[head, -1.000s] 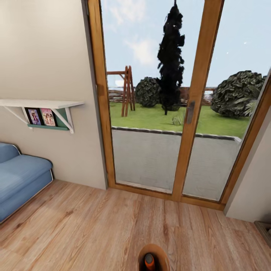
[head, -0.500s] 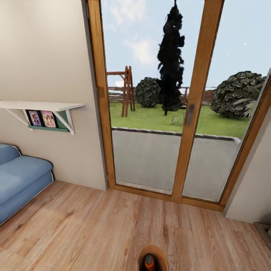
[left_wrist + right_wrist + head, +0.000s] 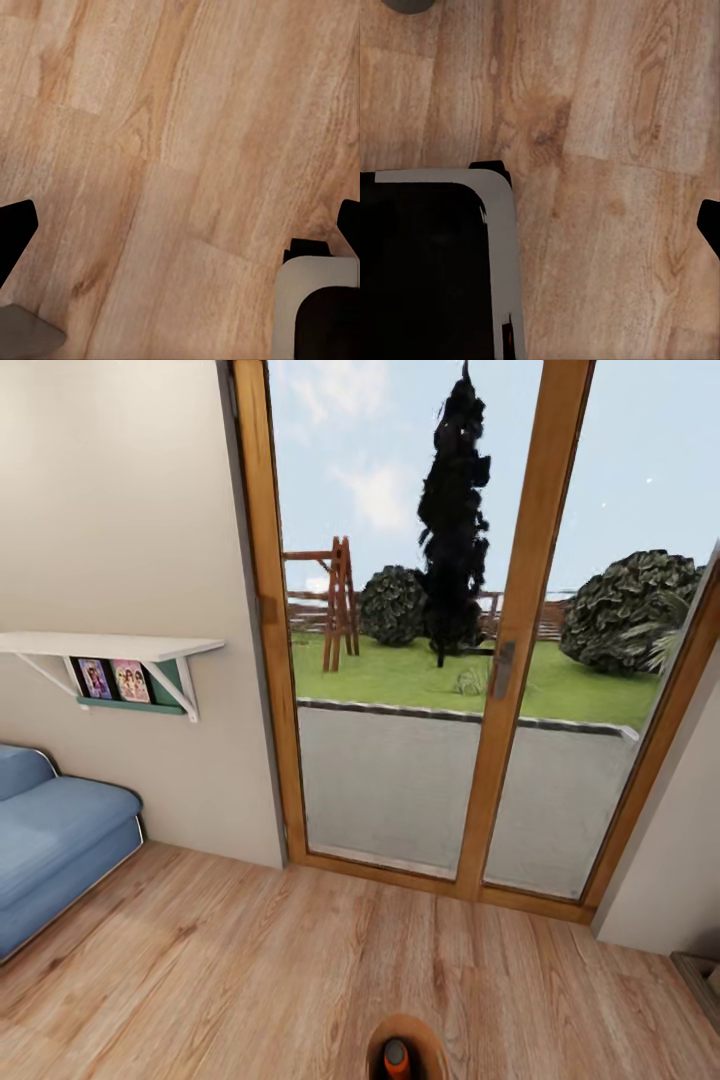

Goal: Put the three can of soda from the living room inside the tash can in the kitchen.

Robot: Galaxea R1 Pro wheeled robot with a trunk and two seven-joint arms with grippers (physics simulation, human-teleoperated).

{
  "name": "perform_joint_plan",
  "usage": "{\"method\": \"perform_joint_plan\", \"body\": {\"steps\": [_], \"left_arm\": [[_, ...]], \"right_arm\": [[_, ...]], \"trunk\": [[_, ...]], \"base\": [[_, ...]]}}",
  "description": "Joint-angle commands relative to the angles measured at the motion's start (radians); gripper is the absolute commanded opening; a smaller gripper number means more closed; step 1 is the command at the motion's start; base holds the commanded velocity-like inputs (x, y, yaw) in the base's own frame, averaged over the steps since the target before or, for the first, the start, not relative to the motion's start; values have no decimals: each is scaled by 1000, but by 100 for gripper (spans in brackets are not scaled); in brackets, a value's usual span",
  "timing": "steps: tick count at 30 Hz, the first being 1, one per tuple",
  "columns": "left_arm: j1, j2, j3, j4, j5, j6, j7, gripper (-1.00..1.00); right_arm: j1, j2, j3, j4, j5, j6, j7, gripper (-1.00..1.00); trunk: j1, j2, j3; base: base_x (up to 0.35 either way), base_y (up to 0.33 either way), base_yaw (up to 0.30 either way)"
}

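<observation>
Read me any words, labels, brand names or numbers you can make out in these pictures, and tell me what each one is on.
No readable text anywhere.
Two small framed pictures under the white wall shelf: colourful figures, no lettering legible.
Orange soda can inside the copper-brown round bin: label hidden, nothing to read.
Wood-framed glass doors, blue sofa and light wood-plank floor: no signs or markings.

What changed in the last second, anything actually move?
Only the head camera: the sofa, the shelf and the glass doors slid slightly down together, so the robot is turning or rolling, not the room. The trash can with an orange can inside keeps its place at the bottom edge. Nothing gripped or released.
</observation>
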Motion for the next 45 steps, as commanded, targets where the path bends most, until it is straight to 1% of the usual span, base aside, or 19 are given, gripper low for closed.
{"method": "perform_joint_plan", "body": {"steps": [1,11,15,16,17,21,24,25,27,32,36,37,38,39,40,41,42,45], "left_arm": [[0,0,0,0,0,0,0,100],[1,-4,0,-3,0,-10,0,100],[0,-9,0,-7,-1,-11,1,100],[0,-12,0,-8,-1,-10,1,100],[0,-19,0,-9,-3,-5,1,100],[0,-26,0,-10,-5,0,3,100],[0,-44,0,-8,-6,1,0,100],[1,-53,0,-6,-6,2,0,100],[2,-62,0,-4,-7,2,-2,100],[9,-65,-1,-3,-7,1,-2,100],[10,-63,-1,-3,-6,1,-3,100],[11,-62,-1,-3,-6,1,-3,100],[11,-62,-1,-3,-5,1,-3,100],[11,-62,-1,-4,-5,1,-3,100],[11,-62,-1,-4,-5,1,-3,100],[11,-61,-1,-4,-5,1,-3,100],[11,-62,-1,-4,-5,1,-3,100],[11,-62,-2,-4,-6,1,-3,100]], "right_arm": [[0,0,0,0,0,0,0,100],[0,5,-1,-1,0,0,0,100],[0,11,-1,-1,0,1,0,100],[0,11,-1,-1,0,1,0,100],[-1,13,-1,-2,0,1,0,100],[-1,14,6,-3,4,2,1,100],[-1,16,12,-2,10,3,2,100],[-1,17,15,-2,11,3,2,100],[-1,18,16,-2,11,4,3,100],[-1,24,16,-1,10,7,3,100],[-1,38,16,0,9,7,3,100],[-1,51,17,0,8,8,3,100],[-1,58,17,0,8,8,3,100],[-1,74,17,0,8,8,3,100],[-1,74,17,0,8,8,3,100],[-1,81,17,0,8,8,3,100],[-1,97,17,0,8,8,3,100],[-1,117,16,0,8,8,3,100]], "trunk": [[-4,7,3],[-42,77,35],[-42,77,35],[-42,77,35],[-42,77,35],[-42,77,35],[-42,77,35],[-42,77,35],[-42,77,35],[-42,77,35],[-42,77,35],[-42,77,35],[-42,77,35],[-42,77,35],[-42,77,35],[-42,77,35],[-42,77,35],[-42,77,35]], "base": [[0,0,0],[0,0,0],[0,0,0],[0,0,0],[0,0,0],[0,0,0],[0,0,0],[0,0,0],[0,0,0],[0,0,0],[0,0,0],[0,0,0],[0,0,0],[0,0,0],[0,0,0],[0,0,0],[0,0,0],[0,0,0]]}}
